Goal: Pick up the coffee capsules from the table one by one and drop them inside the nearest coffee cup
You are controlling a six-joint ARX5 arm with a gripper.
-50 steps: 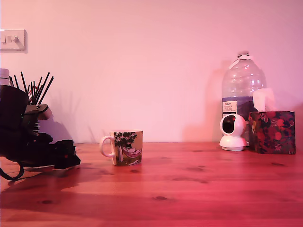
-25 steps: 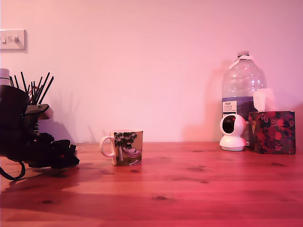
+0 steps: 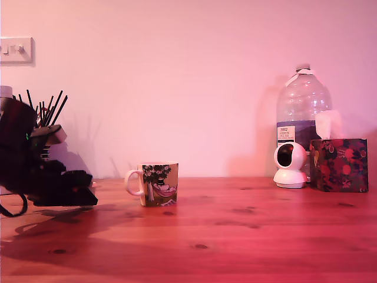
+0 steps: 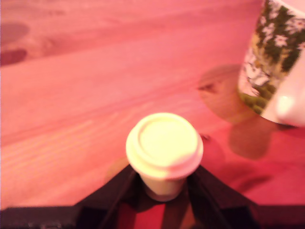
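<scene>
In the wrist view a pale cream coffee capsule (image 4: 164,148) sits between the two dark fingers of my gripper (image 4: 164,185), which is shut on its tapered body, rim facing the camera. The coffee cup (image 4: 269,62), printed with green trees, stands close by on the reddish wooden table (image 4: 71,95). In the exterior view the black gripper (image 3: 87,191) hovers just above the table (image 3: 247,236) at the exterior view's left, a short gap from the cup (image 3: 159,184) and its white handle. The capsule barely shows in the exterior view.
A dark holder of black sticks (image 3: 44,112) stands behind the arm. At the exterior view's right are a white dome camera (image 3: 290,165), a large water bottle (image 3: 302,106) and a floral tissue box (image 3: 339,165). A light switch (image 3: 16,50) is on the wall.
The gripper has closed on the capsule at the exterior view's left. The cup has not moved.
</scene>
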